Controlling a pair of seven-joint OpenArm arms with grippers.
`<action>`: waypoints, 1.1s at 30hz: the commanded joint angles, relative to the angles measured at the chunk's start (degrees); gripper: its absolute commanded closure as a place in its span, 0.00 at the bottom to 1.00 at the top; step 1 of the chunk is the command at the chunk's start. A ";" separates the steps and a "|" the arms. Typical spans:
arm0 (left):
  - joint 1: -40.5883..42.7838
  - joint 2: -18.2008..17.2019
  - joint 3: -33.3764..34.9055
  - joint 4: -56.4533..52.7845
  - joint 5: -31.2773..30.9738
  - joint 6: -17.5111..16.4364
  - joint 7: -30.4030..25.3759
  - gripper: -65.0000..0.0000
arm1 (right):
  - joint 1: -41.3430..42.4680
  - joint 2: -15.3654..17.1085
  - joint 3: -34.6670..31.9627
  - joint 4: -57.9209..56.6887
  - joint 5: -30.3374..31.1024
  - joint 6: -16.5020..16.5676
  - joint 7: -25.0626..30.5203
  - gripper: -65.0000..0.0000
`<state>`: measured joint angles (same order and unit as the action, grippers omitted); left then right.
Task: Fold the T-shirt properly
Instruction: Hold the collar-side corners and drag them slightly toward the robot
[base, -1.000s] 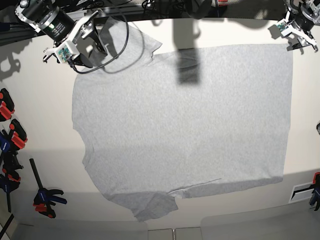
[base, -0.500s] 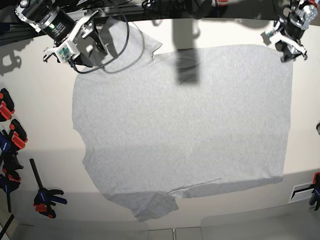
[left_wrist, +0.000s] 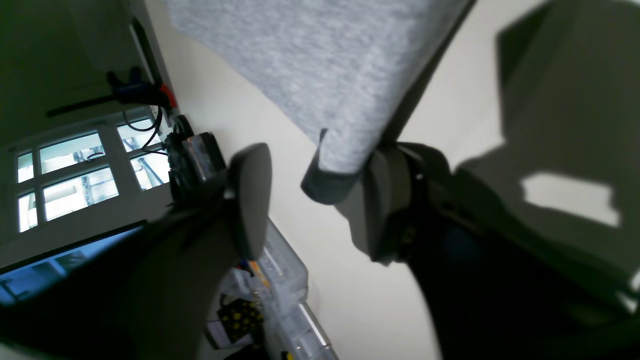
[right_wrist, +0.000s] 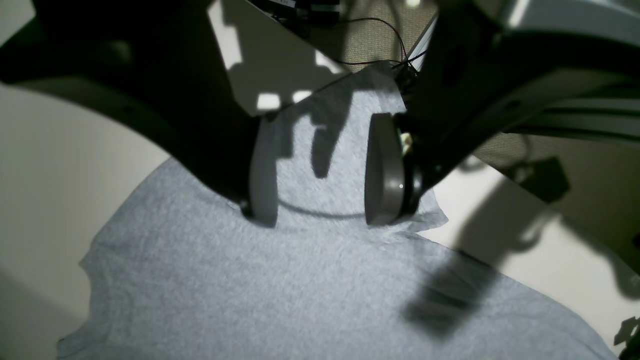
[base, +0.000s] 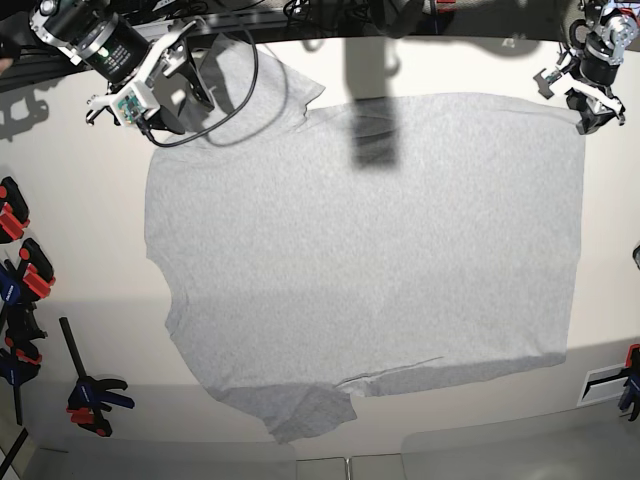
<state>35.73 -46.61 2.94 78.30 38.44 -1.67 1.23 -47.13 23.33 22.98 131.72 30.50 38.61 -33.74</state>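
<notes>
Fingers (left_wrist: 252, 200) apart both sides: left straddles T-shirt (base: 370, 260) corner, right (right_wrist: 382, 170) over sleeve.

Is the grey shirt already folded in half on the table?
No, the T-shirt lies spread flat in the base view, both sleeves and the whole body showing.

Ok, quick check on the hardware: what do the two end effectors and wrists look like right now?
The right end effector has pale, translucent-looking finger frames, a green circuit board at its side, and a black cylindrical wrist with a silver ring; a black cable loops from it. Its finger pads are dark grey ovals. The left end effector is black with light frames; its pads are the same dark rounded shape.
</notes>
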 joint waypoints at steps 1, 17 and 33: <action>1.55 0.24 0.87 0.17 -0.50 -7.06 -1.79 0.63 | -0.17 0.48 0.31 0.92 -0.72 0.55 0.98 0.58; 1.42 0.22 0.87 4.46 -0.52 -6.91 1.36 1.00 | -2.51 10.95 -16.70 0.90 -36.63 1.39 0.70 0.58; 1.42 0.22 0.87 4.46 -0.52 -6.91 1.31 1.00 | -2.38 10.95 -42.12 -5.92 -57.72 -9.46 -3.48 0.47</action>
<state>36.49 -46.04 3.44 82.76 38.39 -5.78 2.87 -49.21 33.89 -19.22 124.88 -27.33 29.52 -37.58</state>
